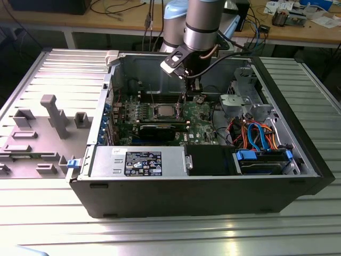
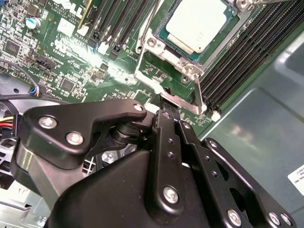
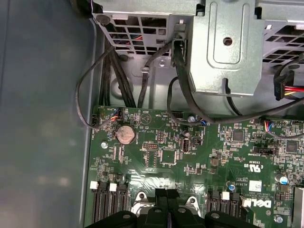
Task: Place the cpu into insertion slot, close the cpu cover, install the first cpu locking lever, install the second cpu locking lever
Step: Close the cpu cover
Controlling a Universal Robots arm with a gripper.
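Note:
The cpu (image 2: 199, 21), a flat square chip with a silvery top, lies in the insertion slot (image 2: 142, 71) on the green board; it is also seen in the exterior view (image 1: 162, 111). The cpu cover (image 2: 168, 54), a thin silvery frame, stands open beside it. A thin metal lever (image 2: 197, 92) runs along the socket's edge. My gripper (image 2: 172, 110) hangs just beside the socket, on the exterior view's right of the cpu (image 1: 186, 98). Its black fingers (image 3: 159, 209) are shut together, tips at a silvery tab on the socket's edge.
Long black memory slots (image 2: 247, 52) flank the socket. A black graphics card (image 1: 160, 129) lies in front of it, the power supply (image 1: 138, 160) nearer still. A metal drive cage (image 1: 240, 104) and coloured cables (image 1: 256, 133) crowd the exterior view's right. Grey fixtures (image 1: 53, 114) stand outside the case.

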